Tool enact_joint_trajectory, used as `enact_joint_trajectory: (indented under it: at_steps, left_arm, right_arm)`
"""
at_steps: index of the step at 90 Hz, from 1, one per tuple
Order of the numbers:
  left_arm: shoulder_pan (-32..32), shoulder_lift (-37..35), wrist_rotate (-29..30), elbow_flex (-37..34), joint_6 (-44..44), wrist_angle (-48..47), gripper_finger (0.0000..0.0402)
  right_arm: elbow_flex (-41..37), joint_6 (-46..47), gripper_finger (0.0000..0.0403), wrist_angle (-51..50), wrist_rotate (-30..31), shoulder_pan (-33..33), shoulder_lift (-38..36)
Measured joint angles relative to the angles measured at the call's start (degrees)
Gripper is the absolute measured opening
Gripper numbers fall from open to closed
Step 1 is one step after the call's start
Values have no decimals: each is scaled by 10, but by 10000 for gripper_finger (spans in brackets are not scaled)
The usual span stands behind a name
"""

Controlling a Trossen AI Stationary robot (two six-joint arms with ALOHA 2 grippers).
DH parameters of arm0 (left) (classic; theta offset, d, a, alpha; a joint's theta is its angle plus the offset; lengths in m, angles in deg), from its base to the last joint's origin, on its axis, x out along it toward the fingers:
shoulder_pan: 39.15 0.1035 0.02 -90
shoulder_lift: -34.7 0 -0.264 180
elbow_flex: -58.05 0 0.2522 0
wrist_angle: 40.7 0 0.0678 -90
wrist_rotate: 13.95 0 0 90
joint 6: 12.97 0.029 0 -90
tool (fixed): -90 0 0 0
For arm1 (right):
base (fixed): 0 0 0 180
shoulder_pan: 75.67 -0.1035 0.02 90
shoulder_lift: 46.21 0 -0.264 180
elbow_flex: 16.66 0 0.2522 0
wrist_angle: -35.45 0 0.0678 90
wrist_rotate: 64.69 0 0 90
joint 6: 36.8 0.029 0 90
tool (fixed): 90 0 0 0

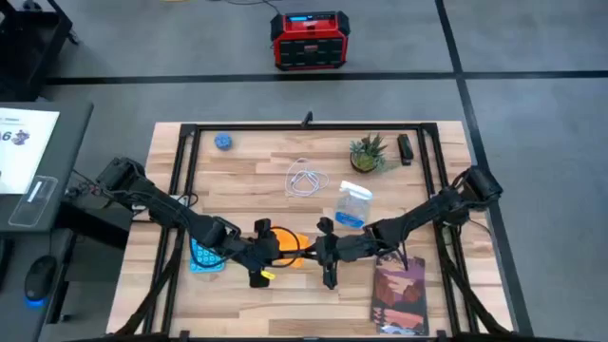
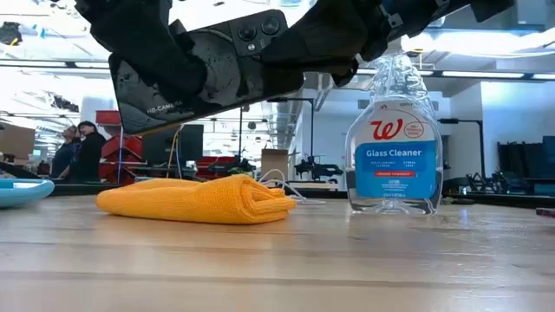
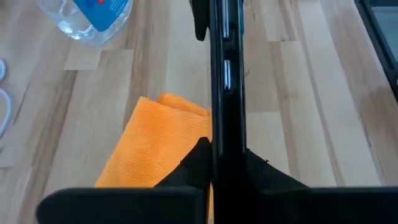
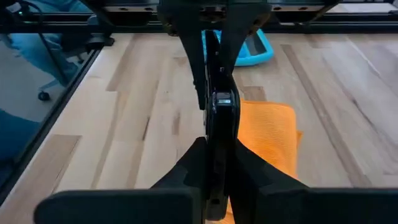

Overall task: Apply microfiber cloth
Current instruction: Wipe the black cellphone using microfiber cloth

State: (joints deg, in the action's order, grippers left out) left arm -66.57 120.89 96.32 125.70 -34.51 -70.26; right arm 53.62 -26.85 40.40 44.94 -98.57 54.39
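Wooden planks make up the counter [image 1: 285,152], with a workshop room and standing people visible behind it in the low view. On it the microfiber cloth [image 2: 195,199] lies folded and orange, near the front edge between the two arms, with a glass cleaner bottle [image 2: 395,143] standing just beside it. Both arms reach in toward the middle and meet over the cloth. A black smartphone [image 3: 225,93] is held on edge above the cloth, gripped at both ends: the left gripper [image 1: 258,255] has its jaws clamped on one end, and the right gripper [image 1: 327,255] has its jaws clamped on the opposite end. The cloth sits directly beneath the phone, untouched by either jaws. A blue calculator [image 4: 249,46] rests farther to the left, and a dark reddish book [image 1: 399,294] lies at the right front
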Motion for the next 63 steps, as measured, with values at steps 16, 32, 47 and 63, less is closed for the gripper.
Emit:
enact_joint_trajectory:
  at_steps: [16,32,47,63]
  left_arm:
    - [0,0,4,1,-1,-9,69]
    - [2,-15,10,1,-35,-91,116]
    - [1,-30,13,1,-39,-113,133]
    - [1,-30,15,1,-38,-159,132]
  right_arm:
    - [0,0,19,-1,1,0,0]
    - [0,1,19,-1,26,0,0]
    - [0,1,19,-1,31,0,0]
    - [0,1,19,-2,33,1,0]
